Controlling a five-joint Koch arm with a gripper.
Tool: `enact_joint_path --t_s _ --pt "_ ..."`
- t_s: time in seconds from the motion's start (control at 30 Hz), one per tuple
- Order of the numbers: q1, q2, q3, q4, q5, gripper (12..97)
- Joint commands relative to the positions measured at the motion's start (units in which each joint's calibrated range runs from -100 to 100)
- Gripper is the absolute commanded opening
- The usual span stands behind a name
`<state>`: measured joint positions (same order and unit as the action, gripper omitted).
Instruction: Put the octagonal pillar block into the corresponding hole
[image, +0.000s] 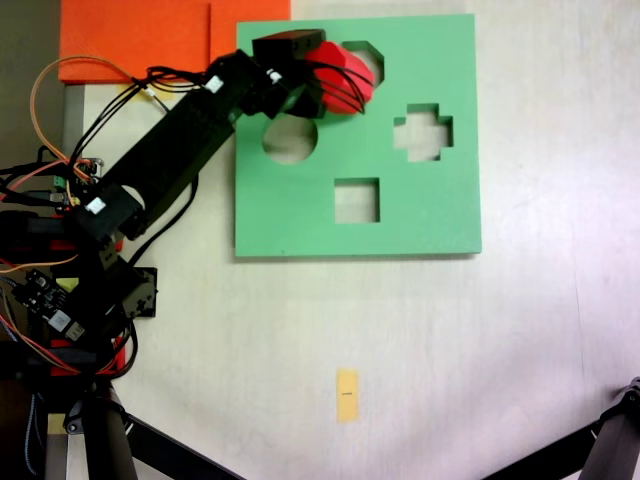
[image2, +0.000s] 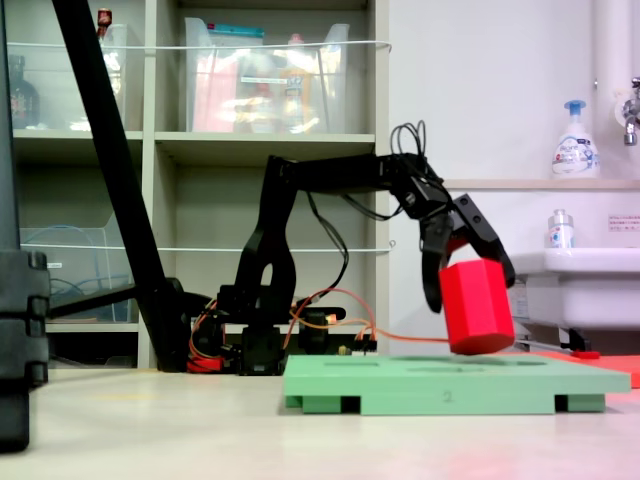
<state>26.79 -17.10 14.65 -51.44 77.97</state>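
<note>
The octagonal pillar block (image2: 476, 305), bright red, hangs just above the green foam board (image2: 450, 383), tilted slightly. My gripper (image2: 470, 278) is shut on the block, one black finger on each side. From above, the block (image: 348, 76) partly covers the eight-sided hole (image: 368, 58) at the board's top middle, sitting a little to its left. The board (image: 300, 215) also has a round cutout (image: 290, 140), a cross-shaped cutout (image: 422, 132) and a square cutout (image: 357, 200).
An orange foam sheet (image: 150, 40) lies at the top left, beside the board. A small yellow tag (image: 347, 394) sits on the table below the board. The arm's base and loose wires (image: 70, 250) fill the left side.
</note>
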Motion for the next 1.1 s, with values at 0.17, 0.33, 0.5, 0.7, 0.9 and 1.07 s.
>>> enact_joint_path --t_s 0.17,0.33,0.5,0.7,0.9,1.07 --pt "0.7 0.1 4.8 9.3 2.3 33.1" --pt "0.7 3.8 6.5 11.7 2.7 33.2" --pt "0.7 8.3 9.9 11.9 2.7 33.5" --pt "0.9 10.5 11.4 11.9 2.7 34.4" --pt "1.0 11.8 11.2 11.6 2.7 35.6" --pt "1.1 14.0 11.2 11.7 2.7 37.0"
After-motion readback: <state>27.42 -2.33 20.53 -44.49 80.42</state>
